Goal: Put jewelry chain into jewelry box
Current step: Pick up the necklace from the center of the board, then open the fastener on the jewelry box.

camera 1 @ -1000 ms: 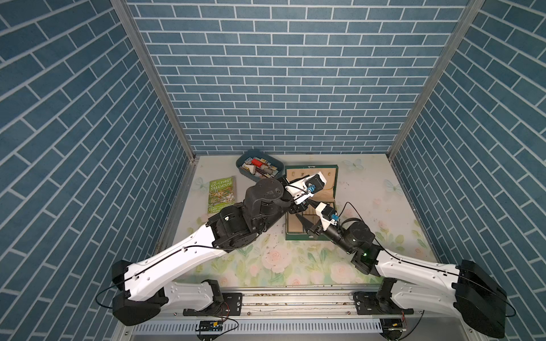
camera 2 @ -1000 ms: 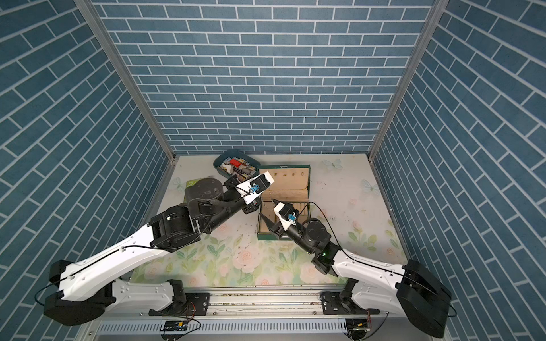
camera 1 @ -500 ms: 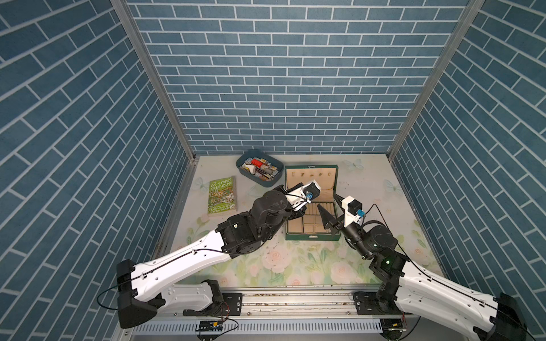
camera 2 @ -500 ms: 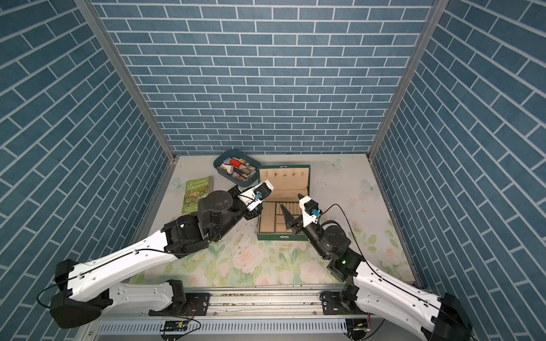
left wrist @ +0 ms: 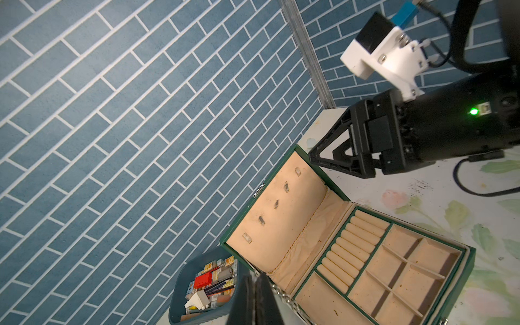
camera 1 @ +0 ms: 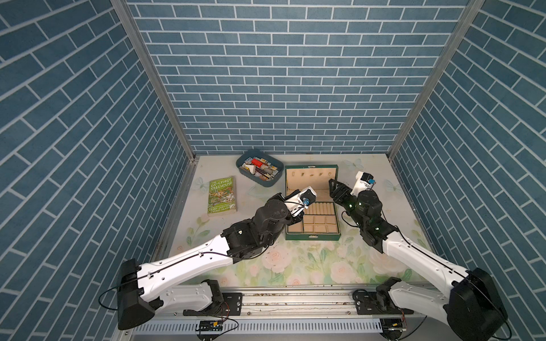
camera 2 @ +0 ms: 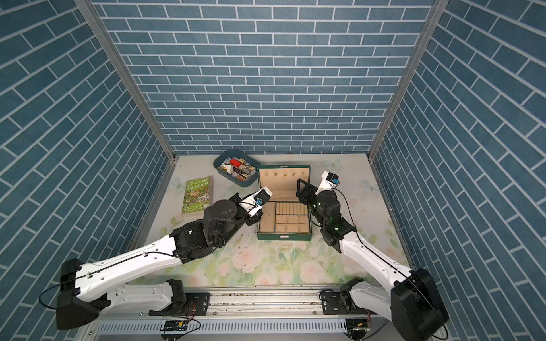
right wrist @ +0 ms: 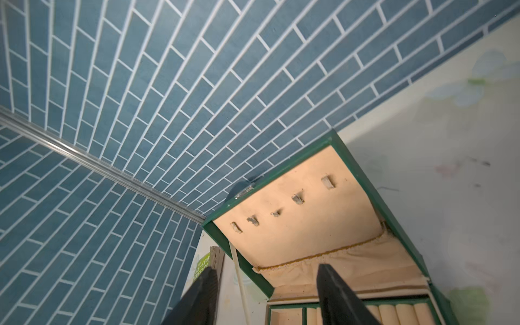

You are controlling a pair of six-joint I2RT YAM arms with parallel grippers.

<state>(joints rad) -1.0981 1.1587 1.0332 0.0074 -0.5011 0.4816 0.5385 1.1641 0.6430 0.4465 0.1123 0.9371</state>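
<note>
Pinched in the clamped left gripper point(left wrist: 255, 281) at the box point(left wrist: 469, 270) wall, the chain point(left wrist: 284, 297) could be spilled outside if released early; the right gripper point(right wrist: 266, 268) is about half open, empty.

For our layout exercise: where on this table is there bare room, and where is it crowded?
Free: the floral strip between the jewelry box and the rail; the back right corner beyond the right gripper. Crowded: between book, tub and box, under the left arm.

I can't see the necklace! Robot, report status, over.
Left gripper shut on jewelry chain, at open jewelry box's left edge. Right gripper open, empty, over box's back. Nothing blocking compartments.
</note>
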